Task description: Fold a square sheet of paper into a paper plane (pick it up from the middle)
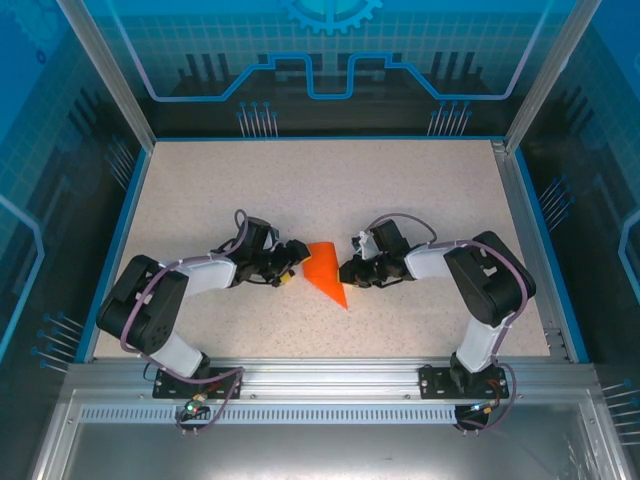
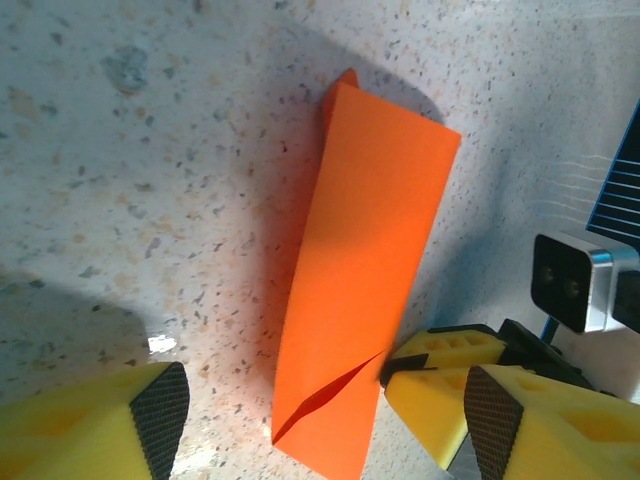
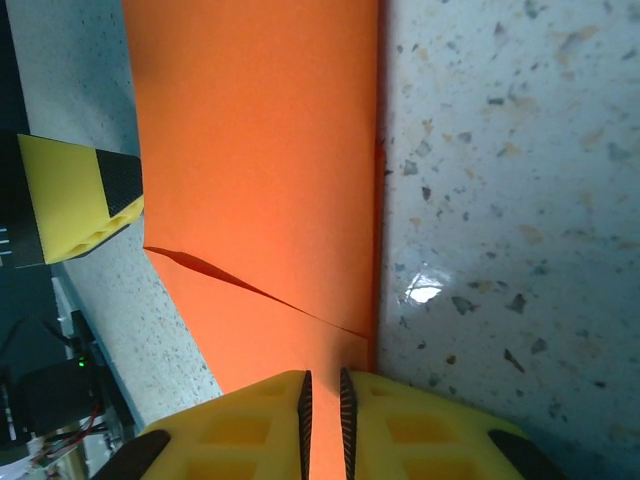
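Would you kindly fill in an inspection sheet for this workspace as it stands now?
Surface: speckled table top, bare apart from the paper.
Job's things: orange paper, folded into a long pointed shape, on the table between the two hands.
Clutter: nothing seen.
Hands: left hand open, its fingers either side of the paper's end and not touching it; right hand slightly open at the paper's edge.
Cables: cables loop along both arms, away from the paper.
Surroundings: blue-tinted enclosure panels around the table; metal frame rail at the near edge.
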Robot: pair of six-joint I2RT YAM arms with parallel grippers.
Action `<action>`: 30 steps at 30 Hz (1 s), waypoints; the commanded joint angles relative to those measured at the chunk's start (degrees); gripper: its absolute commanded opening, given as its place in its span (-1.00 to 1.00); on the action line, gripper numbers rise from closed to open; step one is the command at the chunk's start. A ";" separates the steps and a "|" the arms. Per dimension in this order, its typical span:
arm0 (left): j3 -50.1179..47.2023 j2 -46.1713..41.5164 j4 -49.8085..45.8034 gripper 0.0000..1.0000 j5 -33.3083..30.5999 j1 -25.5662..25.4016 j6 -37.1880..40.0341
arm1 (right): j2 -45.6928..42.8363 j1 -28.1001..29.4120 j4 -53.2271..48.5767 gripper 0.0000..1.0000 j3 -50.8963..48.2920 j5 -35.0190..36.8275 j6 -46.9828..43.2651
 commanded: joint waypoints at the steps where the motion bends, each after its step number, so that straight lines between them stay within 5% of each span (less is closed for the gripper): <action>1: 1.49 0.99 0.24 0.53 2.06 0.43 0.94 | 3.25 -0.73 0.10 -0.63 -1.78 0.36 0.45; 11: 2.81 3.53 2.10 0.45 3.82 0.03 0.38 | 3.74 -1.07 -4.52 -0.63 -0.82 3.06 -1.00; 30: 5.35 9.16 6.20 -0.03 7.97 -0.35 -0.69 | 4.72 -1.07 -7.12 -0.61 0.08 5.54 -1.22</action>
